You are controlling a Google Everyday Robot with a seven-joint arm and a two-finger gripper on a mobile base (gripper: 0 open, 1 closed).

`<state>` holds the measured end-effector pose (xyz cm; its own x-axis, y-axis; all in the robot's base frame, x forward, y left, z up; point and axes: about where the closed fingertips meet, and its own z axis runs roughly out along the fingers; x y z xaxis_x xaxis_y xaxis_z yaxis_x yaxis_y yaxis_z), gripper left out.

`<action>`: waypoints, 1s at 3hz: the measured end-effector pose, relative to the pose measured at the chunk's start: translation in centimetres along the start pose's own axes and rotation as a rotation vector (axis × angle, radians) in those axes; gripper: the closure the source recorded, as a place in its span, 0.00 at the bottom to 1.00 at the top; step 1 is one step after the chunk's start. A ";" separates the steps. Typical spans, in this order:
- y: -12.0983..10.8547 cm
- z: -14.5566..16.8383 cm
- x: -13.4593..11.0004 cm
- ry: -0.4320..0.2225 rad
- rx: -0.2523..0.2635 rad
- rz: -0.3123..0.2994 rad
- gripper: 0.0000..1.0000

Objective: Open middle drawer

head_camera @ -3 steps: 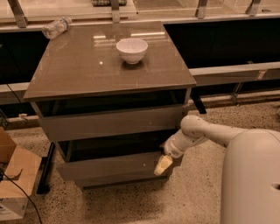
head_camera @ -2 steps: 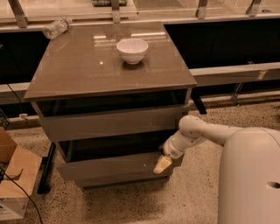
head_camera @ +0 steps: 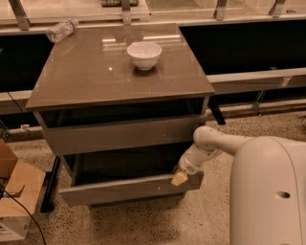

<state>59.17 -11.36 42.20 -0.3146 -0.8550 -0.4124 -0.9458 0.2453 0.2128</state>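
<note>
One white bowl [head_camera: 144,54] stands on the cabinet top [head_camera: 91,72], one plastic bottle [head_camera: 61,29] lies near its back left corner, and the gripper [head_camera: 179,178], its grip impossible to tell, meets the right end of the pulled-out middle drawer [head_camera: 119,190].

You're looking at what reads as a lab or workshop test space, not a home. There is a bare speckled stone floor [head_camera: 143,225] and an open brown cardboard box [head_camera: 16,201] with a loose black cable [head_camera: 21,213] trailing beside it. A long pale bench rail [head_camera: 248,79] and slanted metal legs [head_camera: 19,14] run behind a lone grey-brown glossy cabinet [head_camera: 95,81]. Your robot's gripper [head_camera: 179,178] sits low at that cabinet's front right corner.
</note>
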 end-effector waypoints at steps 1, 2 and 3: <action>0.5 0.5 0.8 0.046 -0.030 0.002 0.75; 1.6 0.5 1.9 0.079 -0.050 0.025 0.52; 2.8 0.5 2.8 0.075 -0.059 0.071 0.21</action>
<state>55.60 -12.83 41.16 -0.3718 -0.8688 -0.3271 -0.9142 0.2814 0.2917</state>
